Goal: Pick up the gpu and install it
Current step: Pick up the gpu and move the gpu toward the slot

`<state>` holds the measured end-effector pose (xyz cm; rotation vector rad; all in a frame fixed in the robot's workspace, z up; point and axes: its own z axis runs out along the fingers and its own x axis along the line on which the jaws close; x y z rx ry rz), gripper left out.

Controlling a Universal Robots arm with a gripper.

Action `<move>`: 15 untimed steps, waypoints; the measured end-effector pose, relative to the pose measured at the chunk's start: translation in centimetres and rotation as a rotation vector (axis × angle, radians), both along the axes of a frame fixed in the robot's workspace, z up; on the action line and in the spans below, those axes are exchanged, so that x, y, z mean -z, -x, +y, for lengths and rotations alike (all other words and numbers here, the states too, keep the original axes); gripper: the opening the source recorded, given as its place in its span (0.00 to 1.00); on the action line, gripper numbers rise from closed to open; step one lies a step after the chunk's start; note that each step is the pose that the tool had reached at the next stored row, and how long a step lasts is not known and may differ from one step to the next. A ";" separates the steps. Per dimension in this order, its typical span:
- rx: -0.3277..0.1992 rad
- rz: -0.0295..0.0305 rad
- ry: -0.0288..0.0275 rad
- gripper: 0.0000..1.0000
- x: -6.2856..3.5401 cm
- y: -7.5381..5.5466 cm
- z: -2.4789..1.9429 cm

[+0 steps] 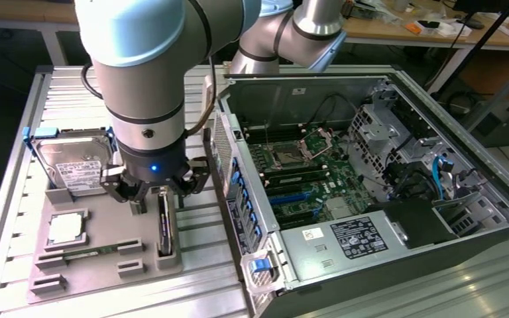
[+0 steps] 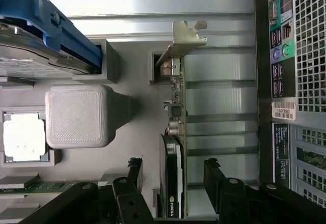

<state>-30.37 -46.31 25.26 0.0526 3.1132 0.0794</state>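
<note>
The gpu [image 1: 164, 230] is a thin dark card standing on edge in a slot of the grey holder tray [image 1: 104, 281], with its silver bracket [image 2: 184, 39] at the far end. My gripper [image 1: 153, 191] hangs right over the card's middle. In the wrist view the gpu [image 2: 175, 107] runs between the two black fingers [image 2: 133, 169], one on each side with a gap to the card. My gripper [image 2: 173, 164] is open and holds nothing.
The same tray holds a hard drive [image 1: 73, 162] in a blue-cornered frame, a processor [image 1: 64, 228] and a green memory stick [image 1: 82, 253]. The open computer case [image 1: 396, 218] lies at the exterior view's right, motherboard [image 1: 312, 179] exposed, its rear panel [image 2: 293, 56] close beside the card.
</note>
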 end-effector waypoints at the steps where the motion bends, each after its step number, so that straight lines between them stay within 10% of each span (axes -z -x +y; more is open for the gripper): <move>1: 0.000 -0.0002 0.0000 0.60 0.11 0.0 0.00; 15: 0.004 -0.0003 0.0010 0.60 0.68 0.3 0.01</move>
